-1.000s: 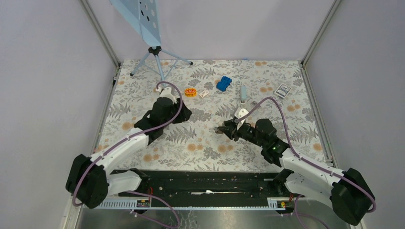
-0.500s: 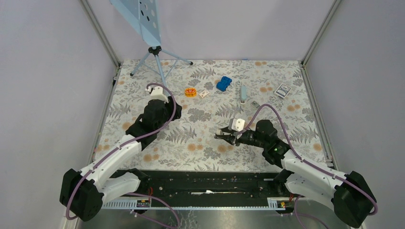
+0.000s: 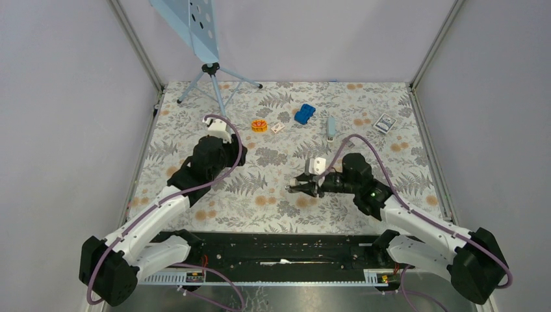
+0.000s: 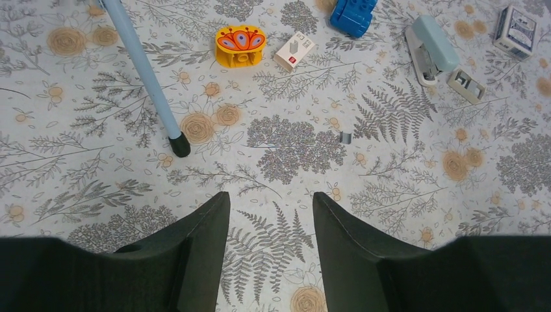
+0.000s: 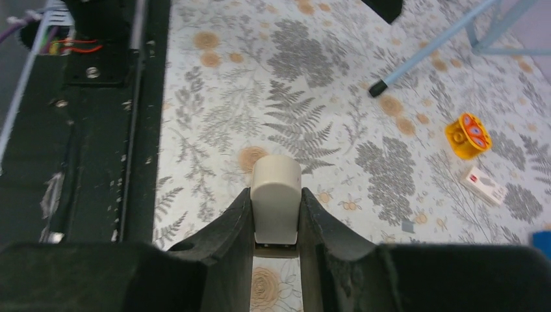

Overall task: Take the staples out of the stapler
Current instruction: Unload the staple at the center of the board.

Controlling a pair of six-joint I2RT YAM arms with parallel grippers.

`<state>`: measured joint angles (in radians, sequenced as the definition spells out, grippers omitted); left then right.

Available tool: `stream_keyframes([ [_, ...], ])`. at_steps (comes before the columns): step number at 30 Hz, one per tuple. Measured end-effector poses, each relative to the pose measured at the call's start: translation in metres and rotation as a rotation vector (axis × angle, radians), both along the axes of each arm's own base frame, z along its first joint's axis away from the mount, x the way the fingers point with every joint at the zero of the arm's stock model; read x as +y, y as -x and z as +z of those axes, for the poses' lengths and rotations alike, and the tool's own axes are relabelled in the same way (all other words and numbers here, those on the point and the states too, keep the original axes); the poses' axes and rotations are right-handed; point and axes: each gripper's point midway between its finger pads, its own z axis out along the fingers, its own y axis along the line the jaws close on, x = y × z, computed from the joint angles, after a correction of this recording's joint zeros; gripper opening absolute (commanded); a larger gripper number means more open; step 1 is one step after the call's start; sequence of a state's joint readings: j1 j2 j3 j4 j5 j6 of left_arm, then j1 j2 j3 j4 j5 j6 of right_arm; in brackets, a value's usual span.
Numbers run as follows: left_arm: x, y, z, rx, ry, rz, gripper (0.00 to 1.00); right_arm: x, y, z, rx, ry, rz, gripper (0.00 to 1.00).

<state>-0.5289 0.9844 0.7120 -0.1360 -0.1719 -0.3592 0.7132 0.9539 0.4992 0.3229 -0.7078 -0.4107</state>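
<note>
Out on the floral tabletop (image 3: 273,208), the staples (image 4: 345,136) lie as a tiny silvery-grey strip flat on the print, at the right edge of a dark leaf cluster. They touch nothing else. They sit ahead of the left pincer (image 4: 269,199) and well short of the pale blue-green stapler (image 4: 429,49), which lies near the back with a small grey piece (image 4: 468,84) just beside it.

The left pincer hangs over the fern pattern with its two dark fingers (image 4: 217,214) apart and nothing between them.

The right pincer (image 5: 275,198) is clamped on a cream block (image 5: 276,185) with a rounded top. The block stands upright between the fingers, and both inner faces press on its sides. From the overhead view this pincer points toward the middle of the tabletop, nearer the black rail (image 5: 97,130) at the front edge than the back. In the right wrist view the staples show only as a small grey speck, off to the right of the held block.

Along the back stand an orange toy (image 4: 240,45), a small white box (image 4: 294,51) with a red-orange mark, a blue toy (image 4: 354,14) and a printed card box (image 4: 516,26). A pale blue tripod (image 3: 211,75) stands at the back left, with one leg's black foot planted on the print ahead of the left pincer.
</note>
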Motion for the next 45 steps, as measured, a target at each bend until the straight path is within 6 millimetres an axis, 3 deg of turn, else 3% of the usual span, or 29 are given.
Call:
stream_keyframes([
  [10,0.013,0.0,0.004,-0.014,-0.068,0.019,0.59,0.01,-0.083,0.006,0.168,0.196,-0.318,0.0],
  [17,0.021,0.0,0.007,-0.028,-0.109,0.04,0.6,-0.004,-0.128,-0.011,0.284,0.405,-0.57,0.0],
  [25,0.033,0.002,0.008,-0.032,-0.142,0.078,0.61,-0.023,-0.154,-0.045,0.413,0.612,-0.805,0.0],
  [33,0.036,0.002,0.008,-0.031,-0.151,0.097,0.67,-0.031,-0.164,-0.056,0.48,0.674,-0.933,0.0],
  [41,0.038,0.001,0.007,-0.027,-0.15,0.105,0.68,-0.028,-0.165,-0.058,0.672,0.557,-0.973,0.0],
  [45,0.04,-0.001,0.006,-0.017,-0.15,0.112,0.68,-0.041,-0.186,-0.063,0.906,0.377,-1.021,0.0],
])
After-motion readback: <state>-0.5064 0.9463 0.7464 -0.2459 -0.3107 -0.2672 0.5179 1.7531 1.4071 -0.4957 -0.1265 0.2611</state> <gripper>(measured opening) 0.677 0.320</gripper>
